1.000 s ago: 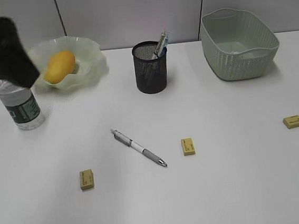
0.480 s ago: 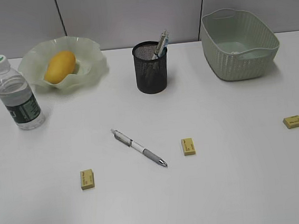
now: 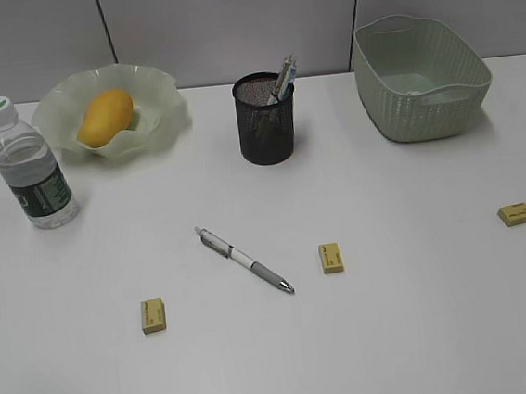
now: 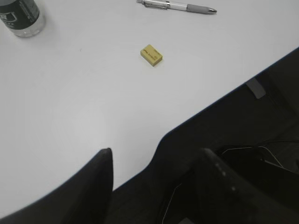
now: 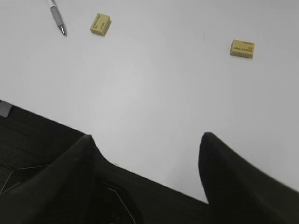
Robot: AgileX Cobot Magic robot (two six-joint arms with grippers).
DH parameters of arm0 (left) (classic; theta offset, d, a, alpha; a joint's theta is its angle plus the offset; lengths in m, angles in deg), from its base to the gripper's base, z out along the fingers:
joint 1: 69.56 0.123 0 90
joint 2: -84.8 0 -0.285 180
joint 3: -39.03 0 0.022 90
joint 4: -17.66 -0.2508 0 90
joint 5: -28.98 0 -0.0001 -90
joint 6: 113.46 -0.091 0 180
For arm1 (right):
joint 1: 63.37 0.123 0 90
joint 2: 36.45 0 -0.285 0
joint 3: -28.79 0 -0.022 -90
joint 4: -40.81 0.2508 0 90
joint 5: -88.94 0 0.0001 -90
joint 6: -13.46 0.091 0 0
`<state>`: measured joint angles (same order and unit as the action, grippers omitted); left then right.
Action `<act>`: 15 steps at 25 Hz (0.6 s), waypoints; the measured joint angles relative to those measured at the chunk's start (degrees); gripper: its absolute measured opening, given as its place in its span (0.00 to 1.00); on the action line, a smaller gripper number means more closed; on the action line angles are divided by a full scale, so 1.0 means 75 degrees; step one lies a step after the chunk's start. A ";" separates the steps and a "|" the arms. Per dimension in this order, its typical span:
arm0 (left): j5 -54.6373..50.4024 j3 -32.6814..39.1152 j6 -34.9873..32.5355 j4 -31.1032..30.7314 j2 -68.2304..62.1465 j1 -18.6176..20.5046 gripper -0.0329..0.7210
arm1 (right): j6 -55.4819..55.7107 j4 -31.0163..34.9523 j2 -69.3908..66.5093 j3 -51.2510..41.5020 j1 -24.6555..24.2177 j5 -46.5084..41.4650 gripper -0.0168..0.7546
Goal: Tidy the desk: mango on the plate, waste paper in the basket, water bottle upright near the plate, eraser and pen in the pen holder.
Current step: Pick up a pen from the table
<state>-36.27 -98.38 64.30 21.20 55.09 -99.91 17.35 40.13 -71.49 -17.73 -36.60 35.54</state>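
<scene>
I have both arms pulled in over the near edge of the desk (image 3: pixel 425 330), left gripper (image 4: pixel 154 158) and right gripper (image 5: pixel 145 140) with jaws spread wide and empty, so nothing blocks my view. The mango (image 3: pixel 104 116) sits in the plate (image 3: pixel 167 122) at the far left, with the water bottle (image 3: pixel 32 168) upright beside it. The pen (image 3: pixel 245 259) and three erasers (image 3: pixel 330 257) lie loose mid-desk, short of the pen holder (image 3: pixel 265 122). The basket (image 3: pixel 421 98) stands far right; I cannot see any waste paper.
</scene>
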 joint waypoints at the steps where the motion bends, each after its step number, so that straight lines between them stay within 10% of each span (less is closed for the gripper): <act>1: 0.0007 0.0046 0.0008 0.0000 0.0060 0.0000 0.62 | 0.0000 0.0000 0.0000 0.0000 0.0000 0.0009 0.72; 15: 0.0530 0.0573 0.0036 0.0000 0.0091 0.0000 0.62 | -0.0518 -0.0014 -0.1749 0.0346 0.0000 0.0360 0.72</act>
<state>-32.30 -94.09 64.57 21.20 55.78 -99.91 13.46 40.02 -84.61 -15.14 -36.60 38.24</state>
